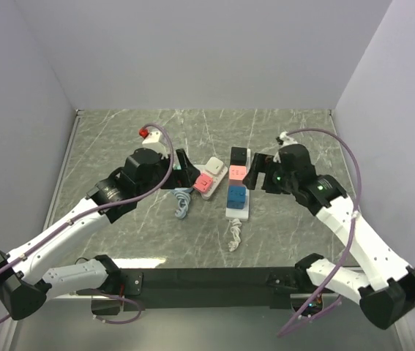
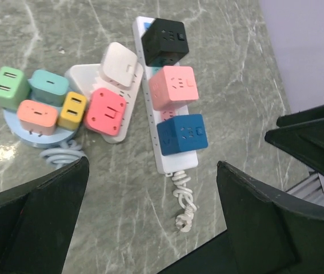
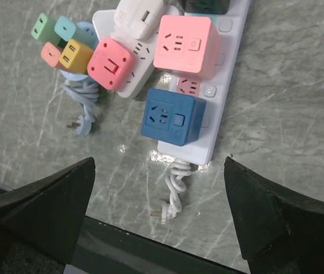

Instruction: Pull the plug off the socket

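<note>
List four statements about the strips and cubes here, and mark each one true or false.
1. The blue cube sits on the long white strip. True.
2. The black cube sits between the pink cube and the blue one. False: the pink cube is in the middle.
3. The left gripper is shut on the red cube. False: it is open and holds nothing.
4. The long white strip's cable lies loose on the table. True.

- Right wrist view: the black cube [image 3: 207, 5] at the long white strip's [image 3: 190, 151] far end is cut off by the top edge.
- From above, my left gripper [image 1: 187, 172] hides the round base [image 2: 33, 139] left of that strip.
</note>
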Controlling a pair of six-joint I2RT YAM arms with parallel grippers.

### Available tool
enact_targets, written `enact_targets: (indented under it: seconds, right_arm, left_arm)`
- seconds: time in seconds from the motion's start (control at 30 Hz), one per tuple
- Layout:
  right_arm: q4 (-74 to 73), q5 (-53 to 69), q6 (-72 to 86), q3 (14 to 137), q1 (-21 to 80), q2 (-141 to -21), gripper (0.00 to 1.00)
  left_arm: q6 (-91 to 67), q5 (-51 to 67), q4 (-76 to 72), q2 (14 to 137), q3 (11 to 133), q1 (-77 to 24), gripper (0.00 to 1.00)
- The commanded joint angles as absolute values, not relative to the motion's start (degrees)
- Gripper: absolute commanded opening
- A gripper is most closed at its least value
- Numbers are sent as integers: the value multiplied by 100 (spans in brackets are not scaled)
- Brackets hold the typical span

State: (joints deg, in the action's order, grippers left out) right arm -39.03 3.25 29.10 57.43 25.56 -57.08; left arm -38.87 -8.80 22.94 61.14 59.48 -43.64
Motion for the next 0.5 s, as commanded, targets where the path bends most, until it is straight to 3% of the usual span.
enact_targets:
  seconds: [0.0, 0.27, 0.47]
  right_arm:
    - [-4165, -491, 3137, 6283, 2953, -6298, 100]
    - [-4834, -2187, 3594, 7215, 3955, -8320, 100]
    - [-4457, -1987, 3806, 7234, 4069, -9078, 98]
  left_arm:
    - [-4008, -906, 2109, 5837, 5775, -4105, 99]
    - [-4342, -545, 2179, 5415, 5327, -3612, 99]
    - [-4614, -562, 2215, 5063, 4940, -3604, 99]
